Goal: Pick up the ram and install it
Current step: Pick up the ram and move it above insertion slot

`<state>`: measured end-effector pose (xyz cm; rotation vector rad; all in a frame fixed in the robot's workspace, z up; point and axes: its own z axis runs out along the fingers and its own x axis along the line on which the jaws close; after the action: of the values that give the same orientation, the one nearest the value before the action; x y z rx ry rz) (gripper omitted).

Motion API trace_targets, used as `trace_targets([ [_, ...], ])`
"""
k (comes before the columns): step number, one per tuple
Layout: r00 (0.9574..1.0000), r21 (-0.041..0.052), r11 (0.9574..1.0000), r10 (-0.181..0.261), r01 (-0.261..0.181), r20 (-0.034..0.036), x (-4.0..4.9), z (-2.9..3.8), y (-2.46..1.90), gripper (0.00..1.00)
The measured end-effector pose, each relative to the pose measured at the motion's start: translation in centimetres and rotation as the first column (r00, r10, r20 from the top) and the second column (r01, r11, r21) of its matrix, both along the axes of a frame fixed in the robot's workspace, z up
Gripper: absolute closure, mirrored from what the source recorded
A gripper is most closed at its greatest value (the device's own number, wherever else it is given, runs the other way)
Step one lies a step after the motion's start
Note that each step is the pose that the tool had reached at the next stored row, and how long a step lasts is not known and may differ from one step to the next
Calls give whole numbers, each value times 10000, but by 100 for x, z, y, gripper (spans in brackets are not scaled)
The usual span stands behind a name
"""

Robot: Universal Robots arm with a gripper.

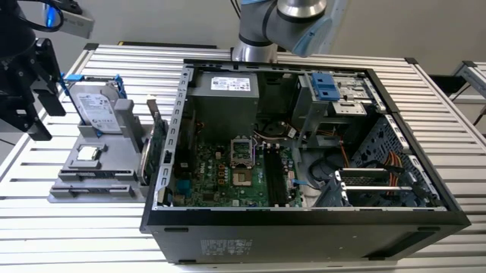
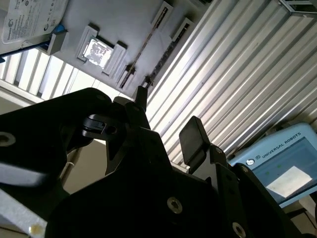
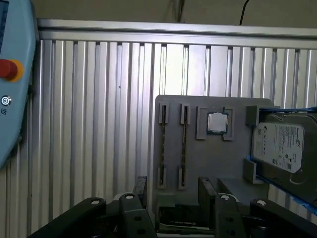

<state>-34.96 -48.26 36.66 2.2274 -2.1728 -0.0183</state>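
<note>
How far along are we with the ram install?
Done: nothing yet. The ram sits in the gray holder, and the memory slots in the open case look empty. In hand: the gripper is open and empty, hovering by the holder near the ram. Left: both the pick and the install.

Light: bright, even, overhead on the slatted table (image 1: 83, 227) around the computer case (image 1: 304, 233).
Glare: slats beside the case bleach white.
Shadow: case interior dim; gripper (image 2: 166, 116) backlit black.
</note>
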Motion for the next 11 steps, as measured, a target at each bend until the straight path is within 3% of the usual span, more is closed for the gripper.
trace_targets([
  [11, 10000, 0, 10000, 0, 0, 1, 0, -77, -2, 0],
])
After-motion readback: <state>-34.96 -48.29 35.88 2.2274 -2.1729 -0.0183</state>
